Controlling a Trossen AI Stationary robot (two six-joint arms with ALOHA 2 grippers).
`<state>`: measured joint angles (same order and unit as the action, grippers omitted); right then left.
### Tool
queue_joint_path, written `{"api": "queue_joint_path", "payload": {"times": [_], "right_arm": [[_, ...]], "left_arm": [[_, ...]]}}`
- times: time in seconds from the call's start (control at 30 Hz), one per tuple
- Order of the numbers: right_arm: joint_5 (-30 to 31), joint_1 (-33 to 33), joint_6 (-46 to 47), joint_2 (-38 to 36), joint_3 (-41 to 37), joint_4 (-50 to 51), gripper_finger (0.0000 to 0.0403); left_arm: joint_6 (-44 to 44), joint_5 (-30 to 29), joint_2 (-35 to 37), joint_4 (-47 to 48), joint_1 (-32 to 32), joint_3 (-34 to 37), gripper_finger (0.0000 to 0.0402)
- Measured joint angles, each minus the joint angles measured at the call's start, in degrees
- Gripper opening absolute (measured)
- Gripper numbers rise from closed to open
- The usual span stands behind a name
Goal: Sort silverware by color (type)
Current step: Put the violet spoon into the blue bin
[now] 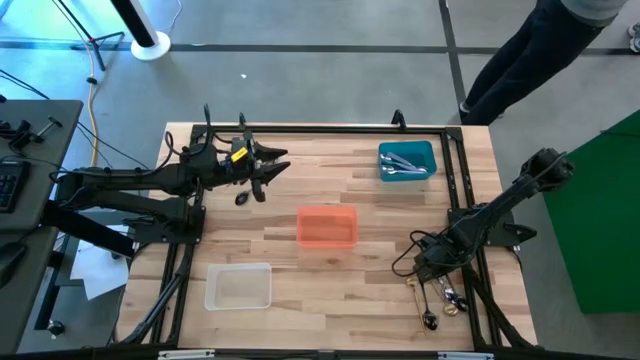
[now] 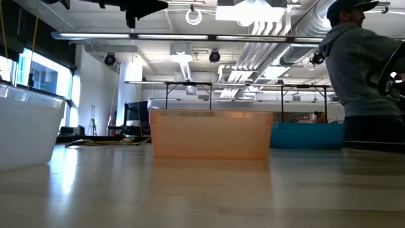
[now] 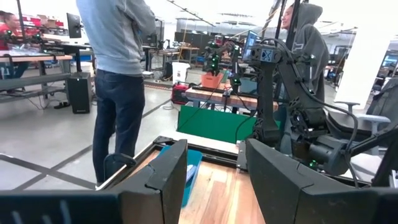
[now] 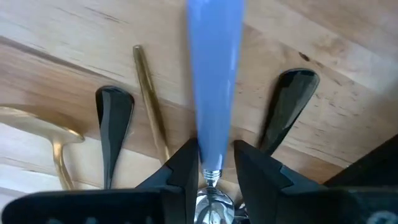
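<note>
My right gripper [image 4: 213,163] is closing on a blue-handled utensil [image 4: 211,81] above the black and gold silverware [image 1: 438,297] at the surface's [image 1: 300,270] near right edge. My left gripper [image 1: 268,172] hangs open, holding nothing, over the far left side.

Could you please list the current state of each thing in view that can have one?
right gripper: closing on blue-handled utensil, low over the pile.
left gripper: open, empty, raised.
blue bin: holds silver pieces.
orange bin: looks empty.
clear bin: looks empty.
</note>
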<state>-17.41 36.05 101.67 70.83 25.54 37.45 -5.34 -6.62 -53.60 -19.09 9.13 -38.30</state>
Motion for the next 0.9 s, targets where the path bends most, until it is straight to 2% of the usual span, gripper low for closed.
{"api": "queue_joint_path", "payload": {"times": [0.27, 0.9], "right_arm": [[0.1, 0.0, -0.1, 0.0, 0.0, 0.6, 0.0026], [0.3, 0.0, -1.7, 0.0, 1.0, 0.6, 0.0026]], "left_arm": [[0.0, 0.0, 0.0, 0.0, 0.4, 0.0, 0.0156], [0.0, 0.0, 0.0, 0.0, 0.4, 0.0, 0.0156]]}}
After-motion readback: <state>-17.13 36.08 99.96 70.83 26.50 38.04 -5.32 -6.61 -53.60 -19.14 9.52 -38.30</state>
